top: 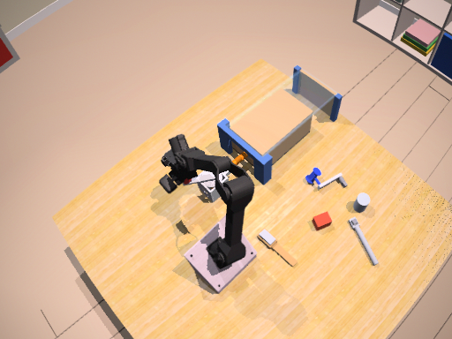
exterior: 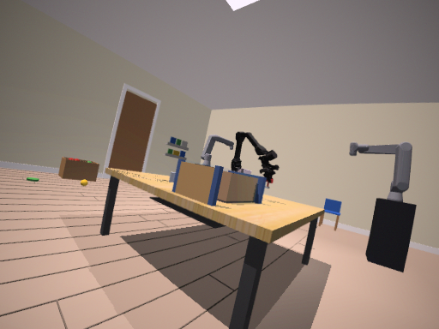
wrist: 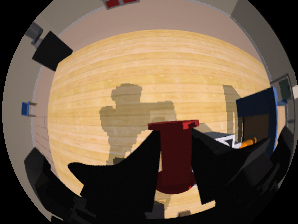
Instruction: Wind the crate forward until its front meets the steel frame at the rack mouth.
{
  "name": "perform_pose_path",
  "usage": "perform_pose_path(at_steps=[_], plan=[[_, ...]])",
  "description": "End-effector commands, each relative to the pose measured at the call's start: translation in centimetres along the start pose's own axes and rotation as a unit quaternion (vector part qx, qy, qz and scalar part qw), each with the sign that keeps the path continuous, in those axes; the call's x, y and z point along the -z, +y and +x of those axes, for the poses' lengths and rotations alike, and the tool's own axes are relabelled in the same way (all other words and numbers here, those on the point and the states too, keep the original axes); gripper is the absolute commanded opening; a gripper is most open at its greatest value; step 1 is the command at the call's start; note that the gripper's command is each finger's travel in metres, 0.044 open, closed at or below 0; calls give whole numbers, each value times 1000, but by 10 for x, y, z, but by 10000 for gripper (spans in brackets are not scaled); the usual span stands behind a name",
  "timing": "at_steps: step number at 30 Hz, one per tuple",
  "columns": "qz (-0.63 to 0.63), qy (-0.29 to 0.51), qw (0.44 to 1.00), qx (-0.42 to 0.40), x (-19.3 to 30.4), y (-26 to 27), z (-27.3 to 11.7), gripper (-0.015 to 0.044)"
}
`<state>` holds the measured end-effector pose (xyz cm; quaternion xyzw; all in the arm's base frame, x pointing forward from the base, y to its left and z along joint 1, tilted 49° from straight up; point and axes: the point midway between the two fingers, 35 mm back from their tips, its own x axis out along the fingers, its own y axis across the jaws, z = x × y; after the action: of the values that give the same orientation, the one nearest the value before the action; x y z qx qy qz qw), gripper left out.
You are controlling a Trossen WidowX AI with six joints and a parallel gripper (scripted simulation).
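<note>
The crate (top: pixel 274 119) (exterior: pixel 195 182) is a tan box sitting flat in the clear-panelled cubby, near the blue frame (top: pixel 263 169) (wrist: pixel 257 102) at its mouth. Any gap between crate and frame is too hard to tell. An orange strap piece (top: pixel 238 159) (wrist: pixel 247 143) runs from the crate's front side towards the grey winch (top: pixel 211 193). My gripper (top: pixel 180 180) (exterior: pixel 269 177) (wrist: pixel 175 140) is shut on the red knob (wrist: pixel 176 160) of the winch handle. The handle's pale arm (top: pixel 202 178) reaches over the winch top; whether its key is seated is hidden.
A brush (top: pixel 282 252), red block (top: pixel 322 220), grey cylinder (top: pixel 361 202), long grey tool (top: pixel 364 242), blue knobbed piece (top: pixel 314 176) and angled grey tool (top: pixel 331 180) lie right of the arm's base. Blue posts (top: pixel 336 107) stand at the cubby's rear, behind the crate.
</note>
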<state>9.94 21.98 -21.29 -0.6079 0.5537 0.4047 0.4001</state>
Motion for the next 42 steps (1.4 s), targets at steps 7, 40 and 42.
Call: perform_pose_path(at_steps=[7, 40, 42], plan=[[-2, 17, 1000, -7, 25, 11, -8, 0], [-2, 20, 1000, -7, 85, 8, -37, 0], [-2, 20, 1000, -7, 88, 7, -39, 0]])
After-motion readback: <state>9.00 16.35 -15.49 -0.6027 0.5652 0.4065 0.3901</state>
